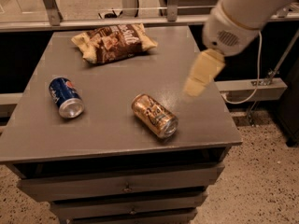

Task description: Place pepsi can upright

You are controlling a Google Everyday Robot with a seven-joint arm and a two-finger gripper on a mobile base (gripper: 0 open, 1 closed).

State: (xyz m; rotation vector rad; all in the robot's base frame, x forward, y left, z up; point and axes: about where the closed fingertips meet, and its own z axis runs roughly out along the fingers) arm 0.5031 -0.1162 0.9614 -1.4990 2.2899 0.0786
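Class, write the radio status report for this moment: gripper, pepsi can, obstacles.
Gripper above table, right side, touching nothing. Pepsi can on its side, left. Gold can lies between them; chip bag at back.

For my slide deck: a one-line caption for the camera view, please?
Gripper hovers over the table's right side; pepsi can and gold can lie on their sides, chip bag behind.
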